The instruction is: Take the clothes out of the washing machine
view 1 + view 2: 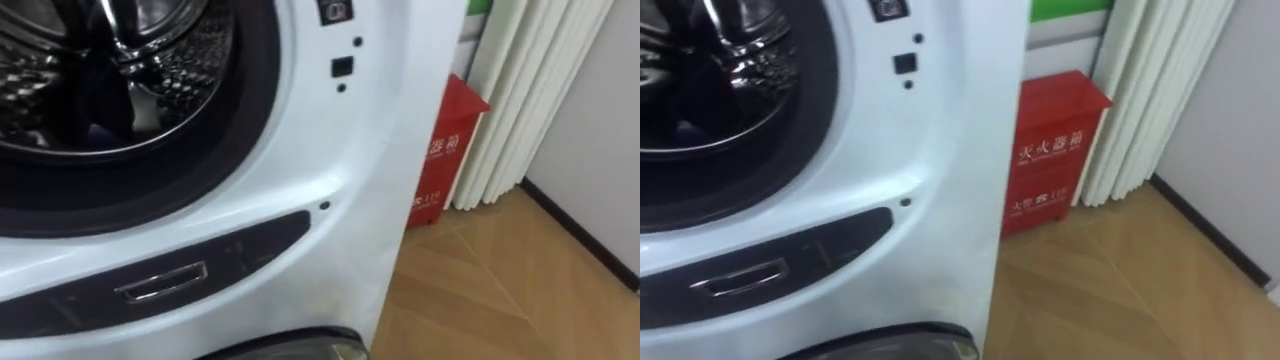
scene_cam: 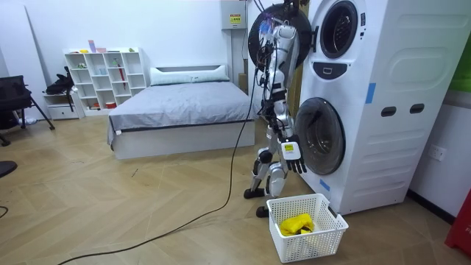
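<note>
Robot stands at stacked washer (image 2: 383,88), facing open upper drum (image 1: 150,60). Right hand (image 2: 291,156) hangs by lower door (image 2: 320,136), fingers loose, holding nothing. Yellow cloth (image 2: 297,224) lies in basket (image 2: 320,243) on floor. Dark shape (image 1: 100,100) in drum may be more clothes, can't tell. Looks partly done; another reach likely left.

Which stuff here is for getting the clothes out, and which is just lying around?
For the job: washing machine, its open drum, white basket, yellow cloth in it.
Just lying about: bed, white shelf, red box, curtain.
</note>
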### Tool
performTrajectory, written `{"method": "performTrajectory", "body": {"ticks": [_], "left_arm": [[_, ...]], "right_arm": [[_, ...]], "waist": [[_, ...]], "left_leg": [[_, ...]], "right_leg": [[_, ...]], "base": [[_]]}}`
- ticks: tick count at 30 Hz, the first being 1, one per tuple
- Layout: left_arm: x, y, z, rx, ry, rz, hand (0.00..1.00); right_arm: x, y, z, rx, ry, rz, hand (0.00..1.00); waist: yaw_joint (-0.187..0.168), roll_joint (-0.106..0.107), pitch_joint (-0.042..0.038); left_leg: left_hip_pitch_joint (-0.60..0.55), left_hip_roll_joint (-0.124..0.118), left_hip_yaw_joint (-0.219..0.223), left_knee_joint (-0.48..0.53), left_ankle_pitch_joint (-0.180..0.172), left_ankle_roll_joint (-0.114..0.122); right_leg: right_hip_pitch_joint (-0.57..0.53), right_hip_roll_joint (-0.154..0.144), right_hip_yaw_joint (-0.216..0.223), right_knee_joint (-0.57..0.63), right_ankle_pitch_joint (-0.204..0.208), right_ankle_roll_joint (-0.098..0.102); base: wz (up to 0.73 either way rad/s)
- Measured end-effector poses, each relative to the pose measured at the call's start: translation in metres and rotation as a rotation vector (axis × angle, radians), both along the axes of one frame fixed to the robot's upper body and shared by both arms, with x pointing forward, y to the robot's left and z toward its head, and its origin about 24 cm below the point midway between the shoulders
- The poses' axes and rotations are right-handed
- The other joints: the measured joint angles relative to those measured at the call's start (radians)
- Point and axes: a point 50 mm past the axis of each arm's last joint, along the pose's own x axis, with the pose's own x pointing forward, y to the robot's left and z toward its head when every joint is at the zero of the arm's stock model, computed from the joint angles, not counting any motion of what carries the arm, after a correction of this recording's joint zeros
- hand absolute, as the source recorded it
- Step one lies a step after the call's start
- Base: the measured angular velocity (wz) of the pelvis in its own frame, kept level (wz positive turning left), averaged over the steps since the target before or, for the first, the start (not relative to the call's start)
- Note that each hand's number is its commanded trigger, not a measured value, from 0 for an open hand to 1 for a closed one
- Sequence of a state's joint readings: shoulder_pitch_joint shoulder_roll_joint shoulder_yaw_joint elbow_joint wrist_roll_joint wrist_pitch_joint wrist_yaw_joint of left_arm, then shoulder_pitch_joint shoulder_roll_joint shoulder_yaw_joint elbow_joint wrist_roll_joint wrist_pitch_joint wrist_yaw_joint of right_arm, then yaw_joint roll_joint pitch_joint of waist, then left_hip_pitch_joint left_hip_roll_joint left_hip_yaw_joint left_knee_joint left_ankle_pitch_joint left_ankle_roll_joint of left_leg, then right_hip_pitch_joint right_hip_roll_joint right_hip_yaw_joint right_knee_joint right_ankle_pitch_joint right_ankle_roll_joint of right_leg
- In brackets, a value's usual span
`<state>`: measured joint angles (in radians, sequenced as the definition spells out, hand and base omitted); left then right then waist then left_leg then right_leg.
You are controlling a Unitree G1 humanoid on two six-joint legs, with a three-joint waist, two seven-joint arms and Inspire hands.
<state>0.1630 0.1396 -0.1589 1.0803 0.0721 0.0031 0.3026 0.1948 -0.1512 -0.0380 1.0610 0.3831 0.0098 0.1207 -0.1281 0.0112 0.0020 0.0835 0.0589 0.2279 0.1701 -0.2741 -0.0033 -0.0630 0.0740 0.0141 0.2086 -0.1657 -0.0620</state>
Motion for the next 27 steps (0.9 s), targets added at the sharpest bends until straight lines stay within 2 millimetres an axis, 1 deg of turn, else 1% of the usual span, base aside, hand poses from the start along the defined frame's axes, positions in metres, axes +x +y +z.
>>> {"method": "performTrajectory", "body": {"ticks": [1, 3, 4, 6, 8, 9, 11, 12, 13, 16, 19, 20, 24, 27], "left_arm": [[-0.002, -0.001, 0.000, 0.001, 0.007, 0.003, 0.00], [-0.008, -0.001, -0.001, 0.006, 0.021, 0.010, 0.00], [-0.010, -0.001, -0.001, 0.011, 0.027, 0.015, 0.00], [-0.013, 0.003, -0.001, 0.019, 0.031, 0.048, 0.00], [-0.014, 0.008, 0.000, 0.033, 0.025, 0.076, 0.00], [-0.015, 0.008, 0.000, 0.034, 0.026, 0.079, 0.00], [-0.019, 0.009, 0.000, 0.046, 0.035, 0.089, 0.00], [-0.019, 0.009, 0.000, 0.048, 0.036, 0.093, 0.00], [-0.021, 0.010, 0.000, 0.052, 0.037, 0.103, 0.00], [-0.024, 0.012, 0.000, 0.056, 0.040, 0.127, 0.00], [-0.024, 0.011, 0.000, 0.054, 0.037, 0.137, 0.00], [-0.024, 0.012, 0.000, 0.054, 0.034, 0.138, 0.00], [-0.025, 0.012, 0.000, 0.052, 0.035, 0.143, 0.00], [-0.024, 0.012, 0.000, 0.051, 0.032, 0.145, 0.00]], "right_arm": [[-0.001, 0.000, 0.000, -0.005, 0.010, 0.000, 0.00], [-0.005, 0.001, -0.002, -0.006, 0.032, -0.001, 0.00], [-0.008, 0.001, -0.003, -0.006, 0.043, -0.004, 0.00], [-0.007, 0.002, -0.003, -0.005, 0.050, -0.004, 0.00], [-0.009, 0.002, -0.004, -0.007, 0.066, -0.006, 0.00], [-0.009, 0.002, -0.004, -0.008, 0.068, -0.006, 0.00], [-0.011, 0.004, -0.005, -0.011, 0.081, -0.011, 0.00], [-0.011, 0.006, -0.006, -0.013, 0.084, -0.014, 0.00], [-0.012, 0.008, -0.006, -0.016, 0.090, -0.017, 0.00], [-0.011, 0.011, -0.007, -0.033, 0.099, -0.010, 0.00], [-0.013, 0.011, -0.008, -0.046, 0.113, -0.016, 0.00], [-0.012, 0.011, -0.008, -0.048, 0.115, -0.016, 0.00], [-0.010, 0.012, -0.008, -0.066, 0.127, 0.003, 0.00], [-0.006, 0.011, -0.008, -0.088, 0.125, 0.046, 0.00]], "waist": [[0.001, -0.002, -0.0002], [0.004, -0.001, 0.0022], [0.004, -0.004, 0.0023], [0.007, -0.010, 0.0053], [0.028, -0.018, 0.0061], [0.031, -0.020, 0.0065], [0.049, -0.030, 0.0068], [0.051, -0.031, 0.0070], [0.053, -0.039, 0.0058], [0.060, -0.048, 0.0072], [0.073, -0.044, 0.0086], [0.076, -0.044, 0.0080], [0.078, -0.040, 0.0083], [0.082, -0.039, 0.0083]], "left_leg": [[0.005, 0.000, -0.014, -0.001, 0.000, 0.000], [0.017, 0.000, -0.032, -0.004, 0.000, 0.000], [0.025, 0.000, -0.045, -0.005, 0.000, 0.000], [0.031, 0.000, -0.053, -0.007, 0.000, 0.000], [0.031, 0.000, -0.055, -0.007, 0.000, 0.000], [0.032, 0.000, -0.056, -0.007, 0.000, 0.000], [0.034, -0.001, -0.067, -0.007, 0.000, 0.000], [0.033, -0.001, -0.068, -0.007, 0.000, 0.000], [0.033, -0.002, -0.074, -0.007, 0.000, 0.000], [0.037, -0.001, -0.082, -0.006, 0.000, 0.000], [0.051, -0.002, -0.093, -0.006, 0.000, 0.000], [0.052, -0.002, -0.094, -0.004, 0.000, 0.000], [0.051, -0.001, -0.094, 0.001, 0.000, 0.000], [0.047, -0.001, -0.093, 0.035, -0.001, -0.001]], "right_leg": [[0.014, -0.001, -0.009, -0.014, 0.003, 0.000], [0.038, -0.001, -0.023, -0.027, 0.004, 0.000], [0.051, -0.002, -0.035, -0.033, 0.004, 0.000], [0.068, -0.004, -0.048, -0.041, 0.003, -0.001], [0.073, -0.003, -0.050, -0.042, 0.003, -0.001], [0.074, -0.004, -0.051, -0.043, 0.003, -0.001], [0.081, -0.004, -0.061, -0.047, 0.003, -0.001], [0.083, -0.005, -0.065, -0.052, 0.003, -0.001], [0.086, -0.005, -0.071, -0.057, 0.003, -0.001], [0.096, -0.007, -0.077, -0.058, 0.003, -0.001], [0.113, -0.009, -0.086, -0.058, 0.003, -0.001], [0.118, -0.010, -0.091, -0.058, 0.003, -0.001], [0.123, -0.011, -0.097, -0.057, 0.003, -0.001], [0.131, -0.014, -0.099, -0.050, 0.000, -0.005]], "base": [[0.23], [0.25], [0.23], [0.17], [0.05], [0.06], [0.12], [0.16], [0.14], [0.09], [0.09], [0.11], [0.07], [0.03]]}}
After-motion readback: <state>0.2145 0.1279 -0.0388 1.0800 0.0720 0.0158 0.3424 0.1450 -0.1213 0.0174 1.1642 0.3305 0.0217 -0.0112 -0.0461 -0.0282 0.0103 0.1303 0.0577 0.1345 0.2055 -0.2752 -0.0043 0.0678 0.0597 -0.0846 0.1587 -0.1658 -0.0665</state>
